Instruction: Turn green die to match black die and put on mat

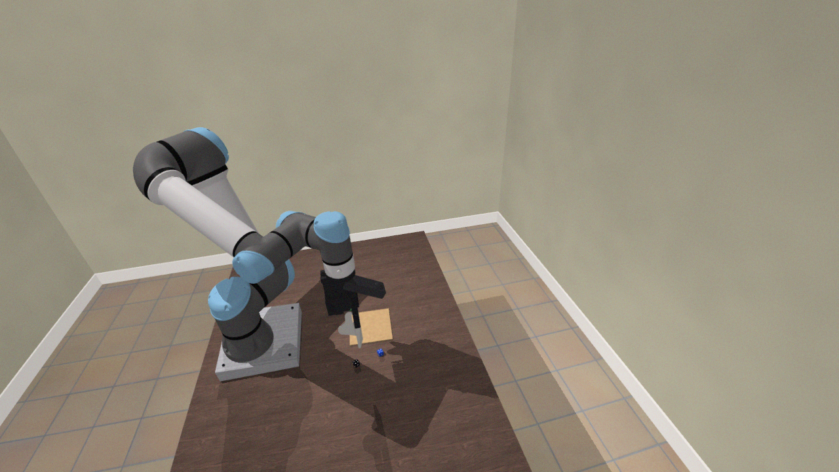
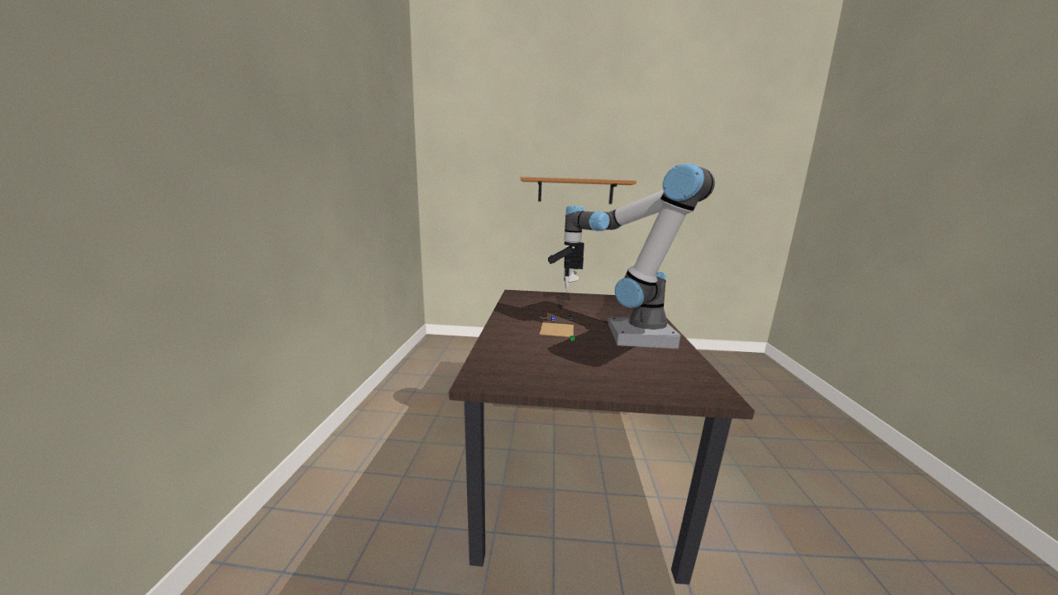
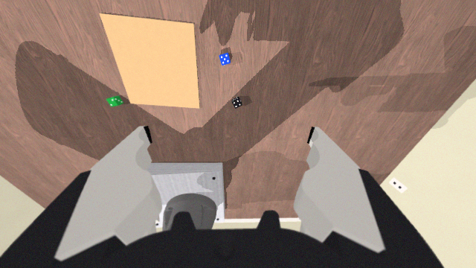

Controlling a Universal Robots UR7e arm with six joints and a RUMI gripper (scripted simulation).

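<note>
Resting on wood, three dice (image 3: 224, 59), one mat (image 3: 154, 59)

a bare test room: tiled floor (image 2: 517, 517), plain walls (image 2: 221, 221), one wooden table (image 2: 592, 377).

The arm (image 1: 199, 214) has white tubes, dark grey joints and light blue caps. Its black-bodied gripper (image 3: 228, 135) carries pale grey fingers.
</note>
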